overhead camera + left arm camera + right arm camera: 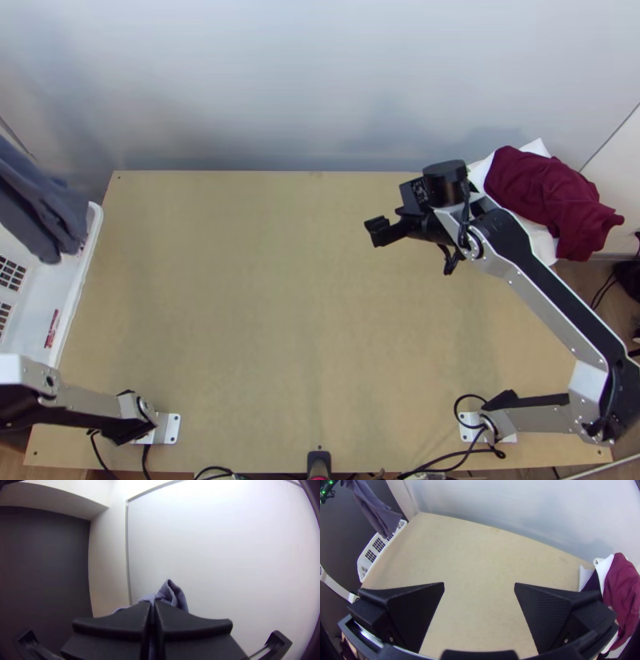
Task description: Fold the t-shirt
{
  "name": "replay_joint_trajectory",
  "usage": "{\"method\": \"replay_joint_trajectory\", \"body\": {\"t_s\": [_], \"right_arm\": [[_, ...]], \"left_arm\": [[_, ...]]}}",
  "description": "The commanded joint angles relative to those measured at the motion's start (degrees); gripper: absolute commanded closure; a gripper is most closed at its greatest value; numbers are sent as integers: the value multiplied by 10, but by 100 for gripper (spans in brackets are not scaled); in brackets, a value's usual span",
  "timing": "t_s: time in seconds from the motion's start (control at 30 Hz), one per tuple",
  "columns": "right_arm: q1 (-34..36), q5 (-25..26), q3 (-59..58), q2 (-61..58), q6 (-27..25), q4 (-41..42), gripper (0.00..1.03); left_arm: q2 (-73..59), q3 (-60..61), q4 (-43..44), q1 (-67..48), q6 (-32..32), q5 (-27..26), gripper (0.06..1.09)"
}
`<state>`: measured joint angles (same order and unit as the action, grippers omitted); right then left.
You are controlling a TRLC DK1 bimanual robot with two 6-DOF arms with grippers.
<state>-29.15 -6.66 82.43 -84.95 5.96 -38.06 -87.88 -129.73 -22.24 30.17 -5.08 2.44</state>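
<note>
There are two arms, each one with its tool, and one grey-blue cloth (36, 210), which seems to be the t-shirt. There is also one white basket (80, 280) beside the left edge of the counter (280, 304), and one pile at the far right corner, where one dark red cloth (540, 192) lies bunched over white cloth (546, 240); how many white pieces there are, I cannot tell

The left tool (152, 608) is closed on the grey-blue cloth: its two fingers (113, 623) stand almost together, and a small folded peak of the cloth rises past their tips. Which part of the cloth is held, I cannot say. The rest of it hangs down in loose folds, and in the top view its lower end lies across the picture of the basket; if they touch is not clear

The right tool (378, 230) is wide open, with bare counter seen between its two fingers (416, 616)

The left arm (88, 408) goes from its base outward over the counter's left edge. The right arm (552, 304) goes out to the right, bends sharply at the elbow, then stretches to the far side and inward, its tool pointing toward the left, above the counter
</note>
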Motion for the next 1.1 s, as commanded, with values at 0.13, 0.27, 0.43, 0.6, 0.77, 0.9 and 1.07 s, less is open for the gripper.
{"method": "replay_joint_trajectory", "body": {"t_s": [0.13,0.27,0.43,0.6,0.77,0.9,1.07], "right_arm": [[21,0,-71,43,14,45,5],[29,0,-88,55,18,57,5],[43,0,-120,78,28,84,5],[61,-1,-154,107,33,116,5],[89,-2,-167,120,49,124,5],[144,-50,-185,138,114,142,5],[197,-75,-234,186,152,181,5]], "left_arm": [[46,1,84,-143,-39,22,105],[51,3,87,-231,-92,45,105],[50,12,103,-354,-178,78,105],[43,28,150,-490,-277,125,105],[20,29,180,-608,-318,174,105],[-4,34,200,-684,-324,205,105],[-47,35,240,-777,-339,213,105]]}}
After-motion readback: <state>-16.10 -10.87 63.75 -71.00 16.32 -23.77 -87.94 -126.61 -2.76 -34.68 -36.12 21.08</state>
